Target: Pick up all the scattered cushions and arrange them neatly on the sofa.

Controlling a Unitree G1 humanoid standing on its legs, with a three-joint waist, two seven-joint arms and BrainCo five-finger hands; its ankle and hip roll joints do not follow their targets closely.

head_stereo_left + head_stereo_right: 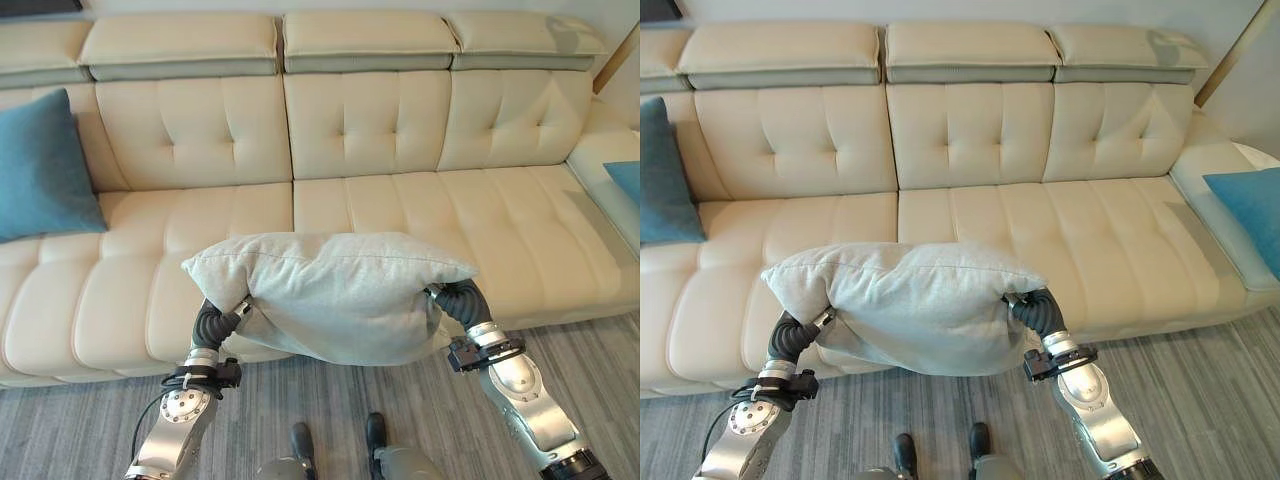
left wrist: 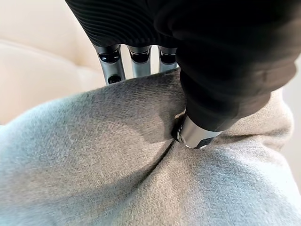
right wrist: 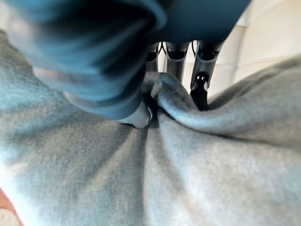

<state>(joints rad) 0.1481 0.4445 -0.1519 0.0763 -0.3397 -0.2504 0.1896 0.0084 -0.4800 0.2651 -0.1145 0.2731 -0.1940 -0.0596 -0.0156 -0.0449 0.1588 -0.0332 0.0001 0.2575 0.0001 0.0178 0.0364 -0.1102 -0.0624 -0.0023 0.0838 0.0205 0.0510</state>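
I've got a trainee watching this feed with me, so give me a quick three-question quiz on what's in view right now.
1. True or false: the grey cushion lies on the floor.
2. Which hands grip it? A) left hand alone B) right hand alone C) both
3. Fill in: the blue cushion leans on the sofa's ____ end, by the robot's sides.

Key: 1 false, it is held up before the seat; 2 C, each pinches the fabric at one end; 3 left.

Before me stands a long cream leather sofa [image 1: 400,200], its back tufted under padded headrests, ending in an armrest at my right. Below its front edge runs a grey wood-grain floor [image 1: 590,350]. Light is soft and even.
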